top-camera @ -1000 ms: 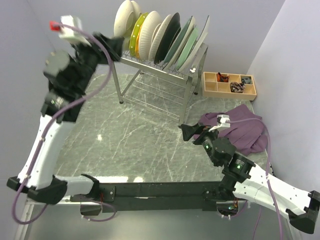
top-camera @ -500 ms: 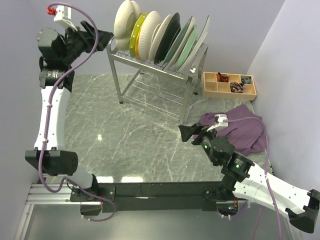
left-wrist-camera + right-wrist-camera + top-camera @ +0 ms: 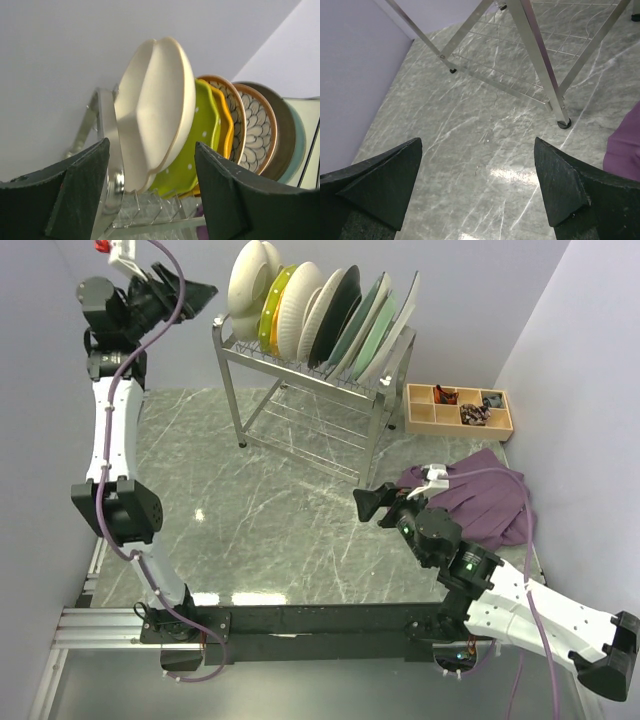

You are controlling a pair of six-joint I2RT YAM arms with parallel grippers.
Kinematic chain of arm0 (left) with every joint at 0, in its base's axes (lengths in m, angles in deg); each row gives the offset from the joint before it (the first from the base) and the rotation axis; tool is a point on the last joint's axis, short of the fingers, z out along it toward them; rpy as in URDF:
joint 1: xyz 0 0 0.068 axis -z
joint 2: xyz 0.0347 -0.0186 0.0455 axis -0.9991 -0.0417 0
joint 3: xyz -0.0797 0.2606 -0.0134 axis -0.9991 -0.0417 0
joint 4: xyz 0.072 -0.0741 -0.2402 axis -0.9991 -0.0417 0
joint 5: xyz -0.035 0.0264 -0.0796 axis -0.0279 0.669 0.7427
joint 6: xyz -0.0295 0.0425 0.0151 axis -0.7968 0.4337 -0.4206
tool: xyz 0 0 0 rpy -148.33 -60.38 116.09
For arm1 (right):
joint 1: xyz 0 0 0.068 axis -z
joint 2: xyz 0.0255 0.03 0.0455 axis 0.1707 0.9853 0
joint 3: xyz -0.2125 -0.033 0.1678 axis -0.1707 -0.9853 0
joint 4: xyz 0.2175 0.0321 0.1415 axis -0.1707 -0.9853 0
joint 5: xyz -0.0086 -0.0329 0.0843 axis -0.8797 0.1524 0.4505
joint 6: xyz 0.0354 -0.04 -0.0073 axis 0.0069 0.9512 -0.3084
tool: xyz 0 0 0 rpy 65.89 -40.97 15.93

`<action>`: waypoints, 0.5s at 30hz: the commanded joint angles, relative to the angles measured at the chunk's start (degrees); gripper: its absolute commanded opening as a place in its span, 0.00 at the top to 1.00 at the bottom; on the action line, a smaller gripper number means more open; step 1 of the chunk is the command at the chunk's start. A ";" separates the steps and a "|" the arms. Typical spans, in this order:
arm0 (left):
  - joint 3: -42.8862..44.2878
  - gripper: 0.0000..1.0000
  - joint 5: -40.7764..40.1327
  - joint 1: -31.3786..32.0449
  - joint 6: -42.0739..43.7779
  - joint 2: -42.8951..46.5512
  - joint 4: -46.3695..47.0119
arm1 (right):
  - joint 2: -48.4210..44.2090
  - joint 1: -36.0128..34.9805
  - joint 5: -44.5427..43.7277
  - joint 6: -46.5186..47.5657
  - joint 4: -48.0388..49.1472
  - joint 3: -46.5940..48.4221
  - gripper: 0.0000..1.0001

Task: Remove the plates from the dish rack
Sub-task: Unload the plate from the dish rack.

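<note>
The dish rack (image 3: 310,375) stands at the back of the table with several plates upright in its top tier. The row starts at the left with a cream divided plate (image 3: 250,282), then a yellow-green dotted plate (image 3: 272,308), a petal-patterned plate (image 3: 300,298) and darker and pale plates (image 3: 365,320). My left gripper (image 3: 198,290) hangs open just left of the cream plate, apart from it. The left wrist view shows the cream plate (image 3: 155,105) and dotted plate (image 3: 200,145) beyond the empty left gripper (image 3: 151,145). My right gripper (image 3: 368,502) is open over the table, in front of the rack.
A wooden compartment tray (image 3: 458,408) sits right of the rack. A purple cloth (image 3: 480,495) lies beside the right arm. The rack's legs (image 3: 542,65) stand ahead of the right gripper (image 3: 477,142). Walls close in behind, left and right.
My left arm has stretched forward and its gripper has come down and drawn slightly left from the rack's end, its jaws a little narrower. The right gripper has barely moved.
</note>
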 commanded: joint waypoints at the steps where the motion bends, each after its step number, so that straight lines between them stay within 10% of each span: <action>1: -2.05 0.27 9.25 0.31 -3.71 0.94 15.22 | 1.50 -0.36 -0.29 1.07 1.11 3.14 0.02; 8: -2.75 0.37 13.57 0.48 -10.66 -3.11 26.74 | 4.41 -0.36 -0.20 1.42 -1.00 4.63 0.02; 15: 1.38 0.39 11.03 3.82 -1.35 -4.69 17.35 | 4.14 -0.36 0.07 1.86 -0.48 4.37 0.02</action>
